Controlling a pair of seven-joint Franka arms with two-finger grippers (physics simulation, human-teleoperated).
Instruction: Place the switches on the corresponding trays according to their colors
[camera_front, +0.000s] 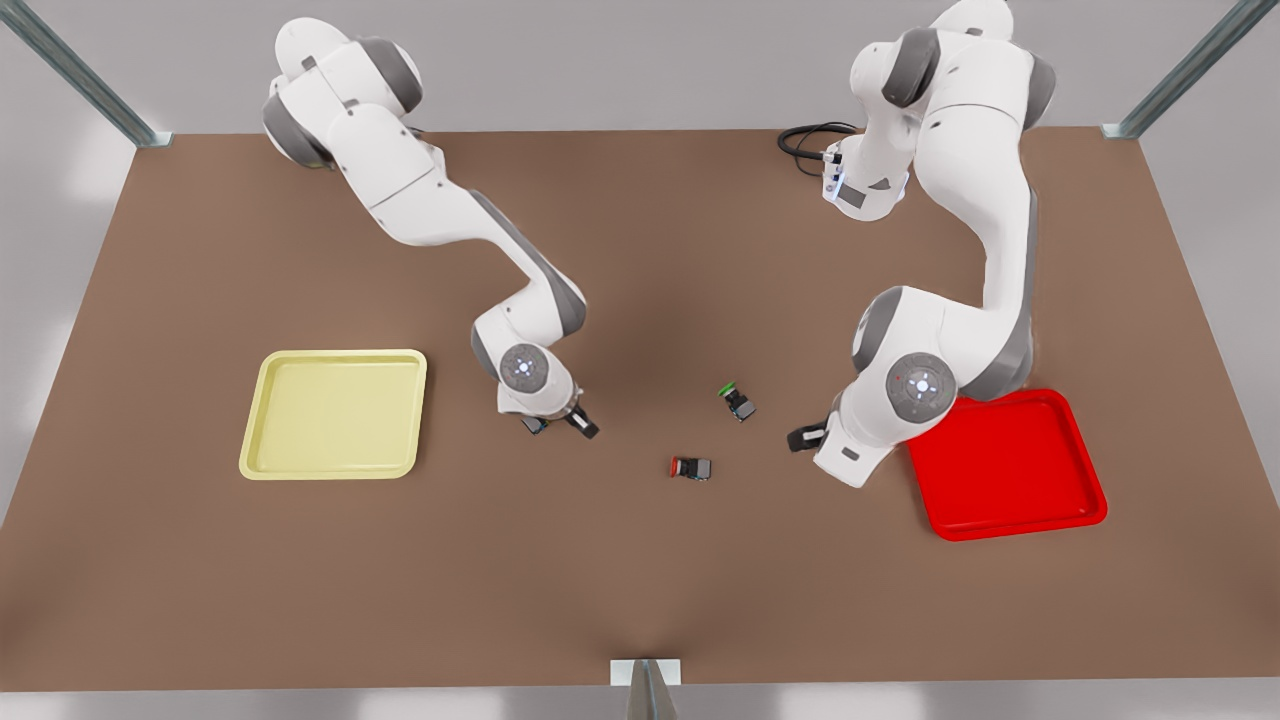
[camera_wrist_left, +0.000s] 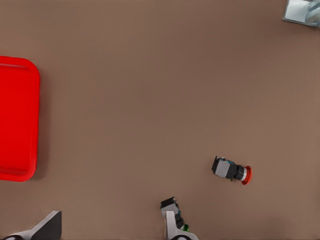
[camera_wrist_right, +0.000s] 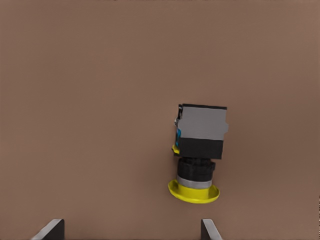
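Observation:
The yellow-capped switch (camera_wrist_right: 200, 150) lies on its side on the brown table, just beyond the fingertips of my right gripper (camera_wrist_right: 130, 231), which is open and empty. This gripper (camera_front: 560, 422) hovers low beside the pale yellow tray (camera_front: 335, 414). The red-capped switch (camera_front: 690, 467) (camera_wrist_left: 231, 170) lies loose mid-table between the arms. My left gripper (camera_front: 805, 437) (camera_wrist_left: 111, 232) is open and empty beside the bright red tray (camera_front: 1010, 465) (camera_wrist_left: 17, 120). Both trays are bare.
A green-capped switch (camera_front: 737, 400) (camera_wrist_left: 172, 207) lies on the table close to one finger of the left gripper. A black cable (camera_front: 810, 140) coils at the back edge. A metal bracket (camera_front: 645, 672) sits at the table's front edge.

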